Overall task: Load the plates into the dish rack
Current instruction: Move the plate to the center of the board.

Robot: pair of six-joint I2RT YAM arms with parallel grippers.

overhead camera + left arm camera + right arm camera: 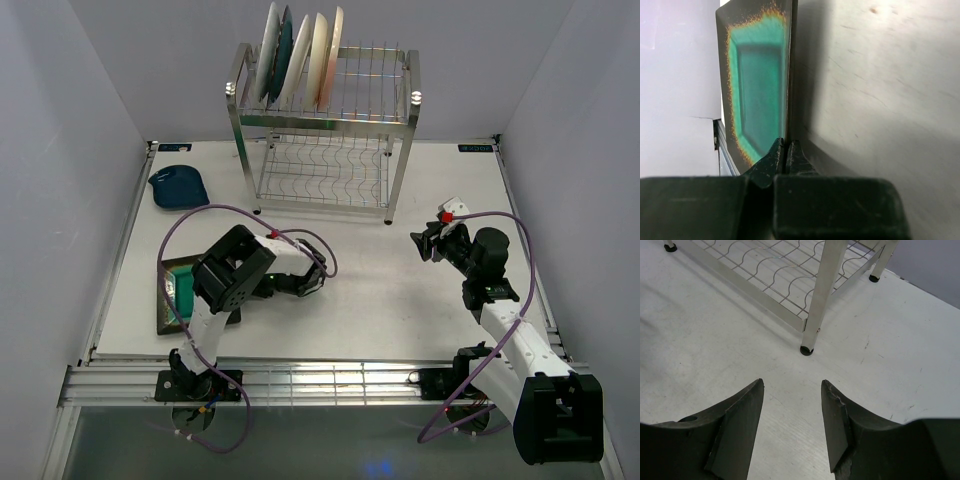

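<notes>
Nearest us, by the left edge of the table [400, 290], we see the left gripper [785, 150] clamped on the rim of the green plate [757, 85], which is partly hidden under that arm. To the right, the right gripper [792, 385] hovers over the tabletop with jaws apart and nothing between them, facing a post of the rack [822, 290]. Farther back on the left lies a blue plate [178, 187]. The rack stands at the far edge, with five plates [318, 60] upright on its top tier, all at the left.
</notes>
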